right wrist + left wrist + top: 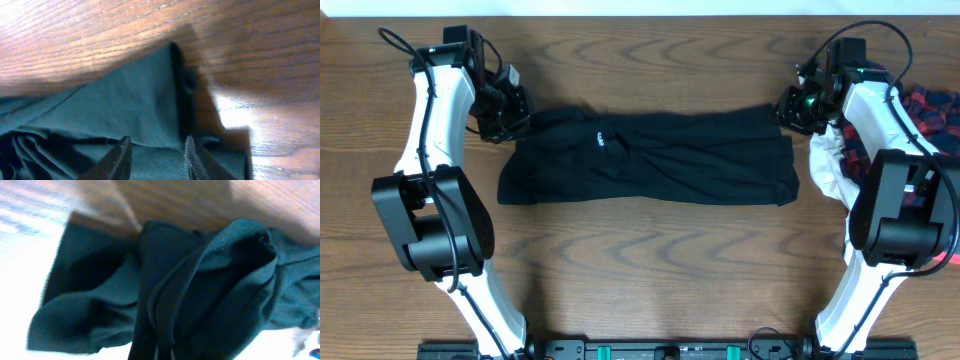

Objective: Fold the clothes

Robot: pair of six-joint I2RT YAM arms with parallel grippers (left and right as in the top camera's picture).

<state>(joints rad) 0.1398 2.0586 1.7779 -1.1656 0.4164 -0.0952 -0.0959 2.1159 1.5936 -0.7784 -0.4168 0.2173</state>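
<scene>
Black shirt (650,160) down to long band, cross-folds left, plaid piece (932,112) untouched; left jaws clamp corner, right jaws parted.

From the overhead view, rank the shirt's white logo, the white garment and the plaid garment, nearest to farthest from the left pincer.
1. White logo, on the black shirt, near the left pincer.
2. White garment, beyond the shirt's right end.
3. Plaid garment, far right edge.

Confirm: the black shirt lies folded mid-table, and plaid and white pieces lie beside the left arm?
No. In the overhead view the plaid piece and white piece lie beside the right arm, not the left. The black shirt is folded mid-table.
</scene>
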